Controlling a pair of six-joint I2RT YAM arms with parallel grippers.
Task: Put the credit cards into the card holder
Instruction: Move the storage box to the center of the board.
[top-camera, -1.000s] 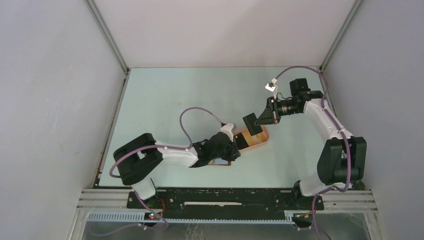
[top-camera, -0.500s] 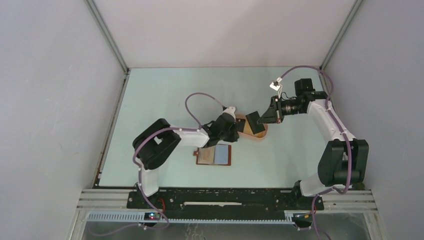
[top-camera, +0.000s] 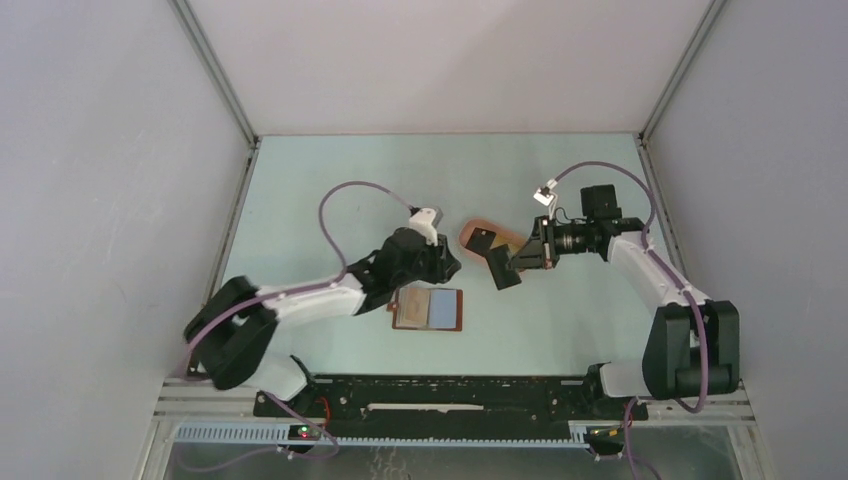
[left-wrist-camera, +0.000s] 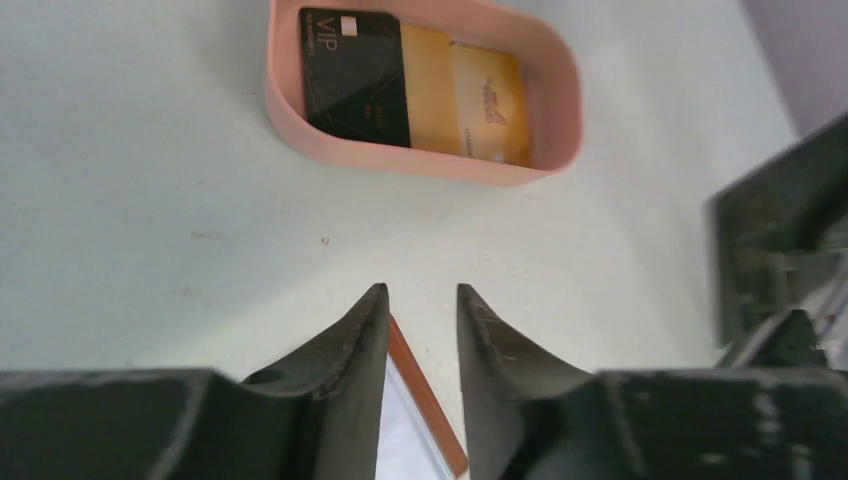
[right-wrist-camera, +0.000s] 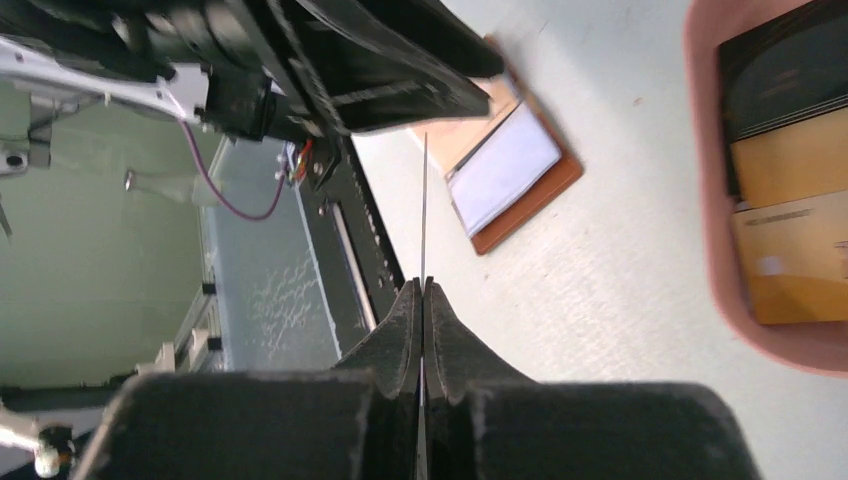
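One card in hand: my right gripper (right-wrist-camera: 422, 300) is pinched tight on a black card (top-camera: 500, 270). It shows edge-on in the wrist view and hangs between the pink tray (top-camera: 470, 228) and the card holder (top-camera: 430, 310).
Left side: my left gripper (left-wrist-camera: 420, 320) has its jaws a little apart with nothing between them, hovering just far of the holder.
Card holder: lying open and flat on the table (top-camera: 330, 200), near the middle, pockets up, nobody pinning it.
Other credit cards (left-wrist-camera: 430, 85): in the tray, one black with tan-yellow ones beside it.
What could bite me: the holder's loose, so pushing the card at a pocket will probably just skate it along the table. The pocket mouth looks flat too, so the card may skid over it. A fingertip pinch on thin plastic can twist. My arms are also close enough to bump.
Versus a second ago: my left was down over the holder, jaws nearly together. Now it's off on the far side and opened some, and the holder's uncovered. My right has barely moved the card.
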